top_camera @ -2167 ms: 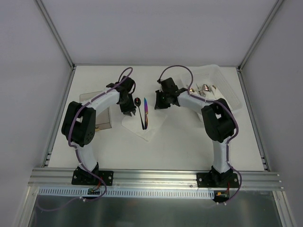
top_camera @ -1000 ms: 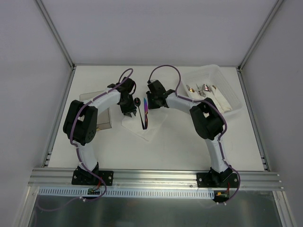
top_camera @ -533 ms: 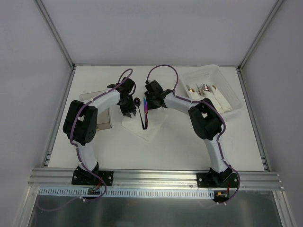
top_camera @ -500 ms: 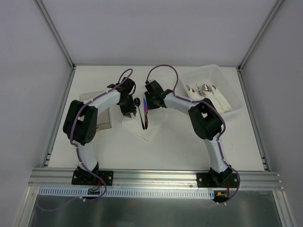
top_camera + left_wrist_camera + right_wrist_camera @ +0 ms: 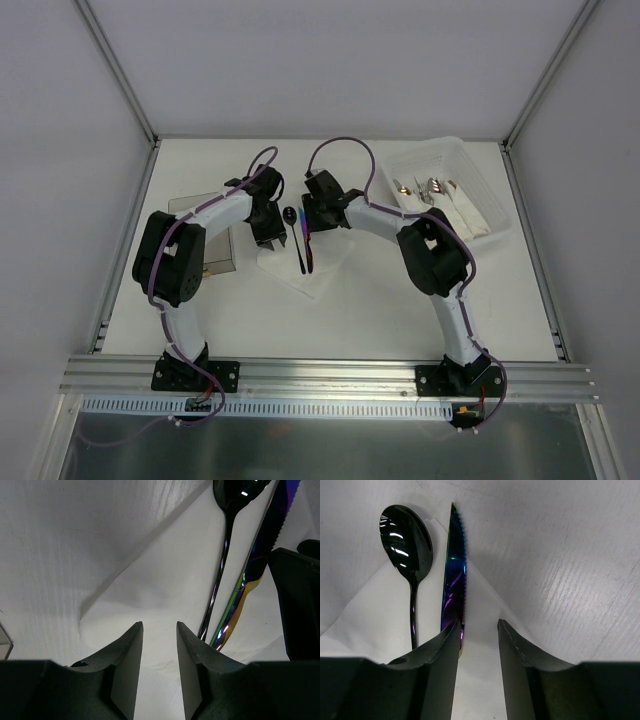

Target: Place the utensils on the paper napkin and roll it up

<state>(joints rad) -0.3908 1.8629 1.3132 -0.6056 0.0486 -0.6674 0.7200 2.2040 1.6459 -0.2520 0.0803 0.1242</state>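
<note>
The white paper napkin (image 5: pixel 318 272) lies flat mid-table between the two arms. On it rest the utensils side by side: a black spoon (image 5: pixel 291 219) (image 5: pixel 223 565) (image 5: pixel 406 536) and an iridescent purple knife (image 5: pixel 308 243) (image 5: pixel 256 565) (image 5: pixel 455 575). My left gripper (image 5: pixel 266 236) (image 5: pixel 159 626) hovers open over the napkin's left part, just left of the spoon's handle, nothing between its fingers. My right gripper (image 5: pixel 311 214) (image 5: pixel 478 625) is open right over the knife; the knife's handle runs under its left finger (image 5: pixel 440 670), and only napkin shows in the gap.
A clear plastic box (image 5: pixel 486 188) at the back right holds silver and gold cutlery and folded white napkins. A flat grey see-through holder (image 5: pixel 222 258) lies under the left arm's elbow. Metal frame posts edge the table on both sides.
The right gripper has moved slightly left over the knife's upper end. Both pairs of jaws have widened a little. The left gripper has barely moved.
</note>
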